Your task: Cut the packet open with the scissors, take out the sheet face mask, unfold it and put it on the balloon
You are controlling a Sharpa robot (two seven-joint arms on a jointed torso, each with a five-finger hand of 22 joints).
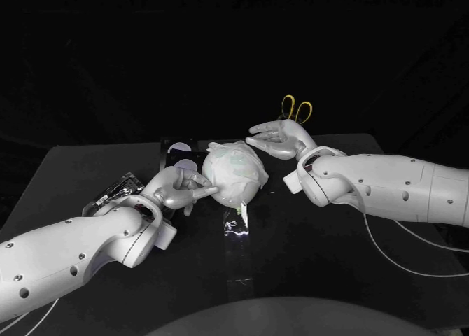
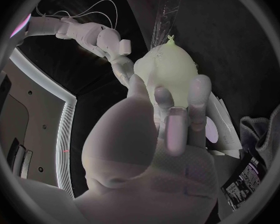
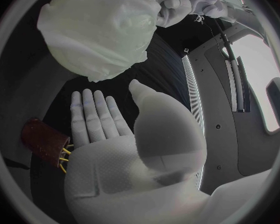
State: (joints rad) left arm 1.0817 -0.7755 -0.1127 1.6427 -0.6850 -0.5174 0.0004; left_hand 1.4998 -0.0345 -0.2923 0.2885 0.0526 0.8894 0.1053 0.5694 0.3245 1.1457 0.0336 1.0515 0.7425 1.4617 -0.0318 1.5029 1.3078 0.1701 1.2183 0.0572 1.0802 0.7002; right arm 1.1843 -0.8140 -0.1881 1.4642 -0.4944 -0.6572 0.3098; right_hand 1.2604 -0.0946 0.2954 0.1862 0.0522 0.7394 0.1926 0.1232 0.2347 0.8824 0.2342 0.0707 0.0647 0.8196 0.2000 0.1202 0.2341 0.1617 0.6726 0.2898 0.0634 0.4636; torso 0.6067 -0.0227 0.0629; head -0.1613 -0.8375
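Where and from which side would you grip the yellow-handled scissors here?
Grip the yellow-handled scissors by their two loop handles, reaching with the right hand, which lies just in front. The loops show open and free; the blades are hidden inside a brown cup.

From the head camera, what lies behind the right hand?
Behind the right hand lie the scissors. Their yellow handles show above its fingers. The blades stand in a brown cup, so they cannot be seen.
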